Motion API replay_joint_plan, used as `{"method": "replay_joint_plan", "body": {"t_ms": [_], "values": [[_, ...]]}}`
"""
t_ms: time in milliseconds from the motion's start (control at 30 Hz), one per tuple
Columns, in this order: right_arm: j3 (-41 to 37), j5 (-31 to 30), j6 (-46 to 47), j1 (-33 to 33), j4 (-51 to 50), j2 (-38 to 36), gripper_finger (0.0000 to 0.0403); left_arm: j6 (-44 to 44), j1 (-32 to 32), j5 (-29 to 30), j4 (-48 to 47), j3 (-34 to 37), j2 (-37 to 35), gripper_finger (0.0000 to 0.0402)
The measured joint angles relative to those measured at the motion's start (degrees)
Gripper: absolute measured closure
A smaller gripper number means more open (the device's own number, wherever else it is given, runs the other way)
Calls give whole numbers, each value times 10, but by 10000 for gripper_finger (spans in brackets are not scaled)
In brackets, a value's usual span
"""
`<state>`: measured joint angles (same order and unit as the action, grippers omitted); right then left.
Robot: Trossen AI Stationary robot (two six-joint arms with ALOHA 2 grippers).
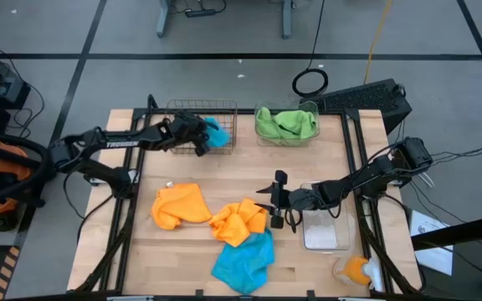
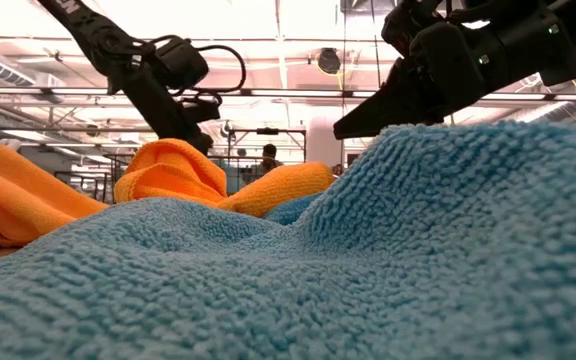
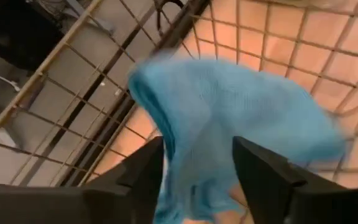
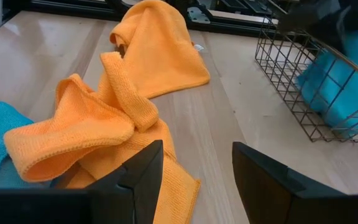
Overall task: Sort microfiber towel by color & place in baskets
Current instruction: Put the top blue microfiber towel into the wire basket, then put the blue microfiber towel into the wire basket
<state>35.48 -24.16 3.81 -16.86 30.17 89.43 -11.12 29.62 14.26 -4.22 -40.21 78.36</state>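
The left gripper point(image 1: 197, 134) is inside the wire basket point(image 1: 224, 107), fingers parted around a blue towel point(image 3: 229, 118) without clamping it. The right gripper point(image 1: 276, 199), spread wide and empty, hovers just beside the orange towel point(image 4: 98, 134), well apart from the wire basket.

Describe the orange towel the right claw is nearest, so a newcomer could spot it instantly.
Start at the wooden table and find the loose pile of towels near its front middle. The crumpled orange towel sits at the pile's centre, just ahead of the open right claw. Unlike the flatter orange towel to its left, it overlaps the blue towel lying in front of it.
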Motion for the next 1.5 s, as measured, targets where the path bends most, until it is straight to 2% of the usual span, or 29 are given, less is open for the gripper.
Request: {"method": "replay_joint_plan", "body": {"t_ms": [133,367,667,800,900,1033,1100,1267,1333,1500], "values": [[0,0,0,0,-1,0,220,20,-14,-11,-49,0,-24,173],[0,0,0,0,-1,0,220,81,-40,-12,-134,0,-91,169],[0,0,0,0,0,0,220,96,-84,-5,-139,-6,-212,168],[0,0,2,0,0,0,220,133,-126,-13,-142,-7,-255,168],[0,0,13,0,0,0,220,175,-180,-42,-150,-7,-271,168],[0,0,21,0,0,0,220,219,-290,-46,-151,-7,-266,168],[0,3,30,0,0,0,220,232,-354,-27,-144,-7,-252,168],[0,6,44,-7,9,0,220,266,-496,69,-124,-7,-205,168],[0,31,45,-10,26,0,220,283,-536,96,-115,-7,-180,168],[10,101,54,-28,46,0,220,306,-607,105,-37,-7,-113,168]]}}
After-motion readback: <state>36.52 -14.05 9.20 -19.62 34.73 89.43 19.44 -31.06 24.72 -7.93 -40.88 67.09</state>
